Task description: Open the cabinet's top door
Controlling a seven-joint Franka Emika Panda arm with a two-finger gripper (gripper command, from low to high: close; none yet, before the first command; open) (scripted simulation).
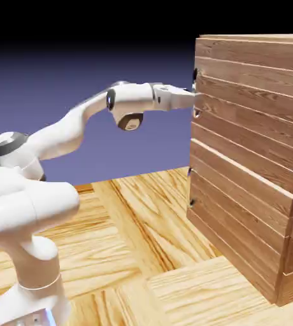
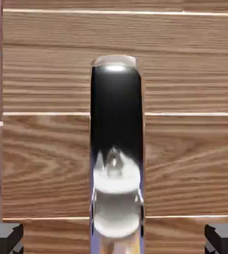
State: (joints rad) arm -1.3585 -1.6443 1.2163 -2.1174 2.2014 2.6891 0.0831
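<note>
The cabinet (image 1: 257, 165) of brown horizontal planks stands at the exterior view's right. The arm reaches level to its upper front, where my gripper (image 1: 193, 95) meets the top door's edge. In the hand view the top door (image 2: 46, 163) fills the picture. Its dark, shiny metal handle (image 2: 116, 124) runs upright through the middle, between my two grey fingertips (image 2: 4, 238), the other one (image 2: 224, 238). My gripper (image 2: 114, 239) is open. The jaws stand on either side of the handle, with a wide gap of wood showing on each side.
The lower panel's small dark handle (image 1: 191, 188) shows on the cabinet's front edge below the arm. The wooden table (image 1: 142, 255) runs under the arm to the cabinet's foot. The robot's base (image 1: 28, 280) stands at the lower left.
</note>
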